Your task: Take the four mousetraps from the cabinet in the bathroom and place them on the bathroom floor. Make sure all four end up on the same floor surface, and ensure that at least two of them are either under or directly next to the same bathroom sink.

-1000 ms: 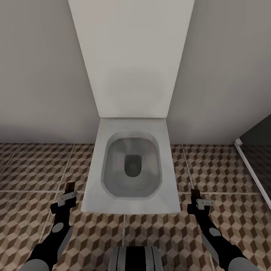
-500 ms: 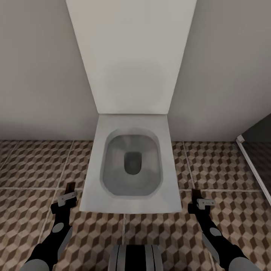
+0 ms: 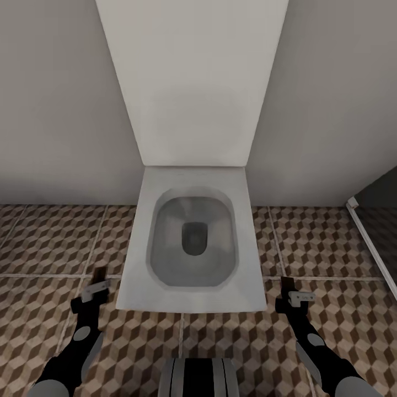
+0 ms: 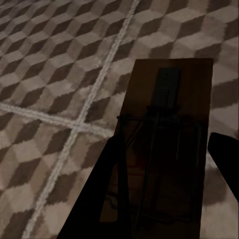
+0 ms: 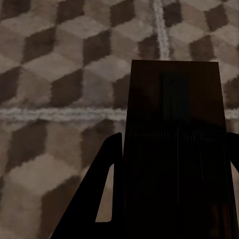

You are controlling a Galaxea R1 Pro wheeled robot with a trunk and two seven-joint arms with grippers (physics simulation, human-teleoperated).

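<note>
Cube-patterned bathroom floor (image 3: 44, 242) flanked a toilet (image 3: 193, 242) (lid up); left gripper (image 3: 98, 281) and right gripper (image 3: 288, 291) each clamped a mousetrap (image 4: 169, 149) (image 5: 174, 149).

Soft even head-view light; both wrist views dim and blurry.

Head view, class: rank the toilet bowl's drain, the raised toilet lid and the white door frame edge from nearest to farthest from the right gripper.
1. White door frame edge, on the outer side of the right gripper.
2. Drain, in the bowl, toward the left gripper's side.
3. Raised toilet lid, against the wall.
</note>
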